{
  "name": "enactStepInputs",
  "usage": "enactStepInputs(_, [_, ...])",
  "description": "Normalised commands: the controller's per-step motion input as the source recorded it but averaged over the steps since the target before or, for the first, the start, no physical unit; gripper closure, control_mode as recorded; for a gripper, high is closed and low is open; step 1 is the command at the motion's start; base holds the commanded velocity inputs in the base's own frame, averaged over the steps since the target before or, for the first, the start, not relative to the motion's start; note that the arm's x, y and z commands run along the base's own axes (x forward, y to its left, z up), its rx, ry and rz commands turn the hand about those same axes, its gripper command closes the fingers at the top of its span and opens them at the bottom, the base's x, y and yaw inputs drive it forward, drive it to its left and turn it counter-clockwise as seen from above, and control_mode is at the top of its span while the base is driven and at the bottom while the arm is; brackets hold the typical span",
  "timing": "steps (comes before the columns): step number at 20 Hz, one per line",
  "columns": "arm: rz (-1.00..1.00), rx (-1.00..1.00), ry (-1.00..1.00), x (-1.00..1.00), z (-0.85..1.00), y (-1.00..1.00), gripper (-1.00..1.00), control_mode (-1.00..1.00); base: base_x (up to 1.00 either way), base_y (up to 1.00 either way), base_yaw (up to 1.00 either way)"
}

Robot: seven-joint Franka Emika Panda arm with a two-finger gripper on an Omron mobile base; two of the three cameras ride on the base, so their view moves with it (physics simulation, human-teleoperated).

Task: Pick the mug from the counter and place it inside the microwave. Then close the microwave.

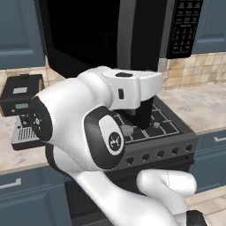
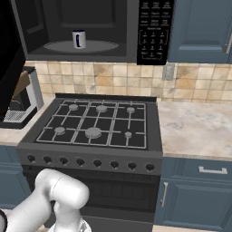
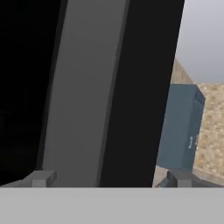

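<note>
Mug [image 2: 79, 39] is already in the microwave [image 2: 90, 31], upright on the turntable plate, left of centre, handle facing out. Nothing else in the cavity. So placing looks done; closing is what's left

Door [image 1: 84, 35] is swung wide open to the left, hinged on the left side of the cavity. In the hand view my jaws [image 3: 109, 178] sit right up against the door's grey edge band, which runs as a long strip nearly straight up from between my fingertips [image 3: 43, 178]. Jaws are spread wide and holding nothing; door edge sits between them but I can't tell if either tip touches it

My read: next move is a push on the door's free edge, sweeping right toward the keypad panel [image 2: 154, 29]. Stove [image 2: 97, 124] and tabletop [image 2: 195, 127] sit below the swing path
</note>
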Motion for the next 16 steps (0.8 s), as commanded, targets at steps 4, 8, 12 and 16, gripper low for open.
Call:
enactStepInputs(4, [0.20, 0.00, 0.00, 0.11, 0.07, -0.47, -1.00, -1.00, 0.00, 0.00, 0.00])
enactStepInputs(8, [0.19, 0.00, 0.00, 0.19, 0.08, -0.48, -1.00, -1.00, 0.00, 0.00, 0.00])
enactStepInputs(12, [0.16, 0.00, 0.00, 0.31, 0.06, -0.48, -1.00, -1.00, 0.00, 0.00, 0.00])
enactStepInputs(16, [0.10, 0.00, 0.05, 0.51, 0.00, -0.41, -1.00, -1.00, 0.00, 0.00, 0.00])
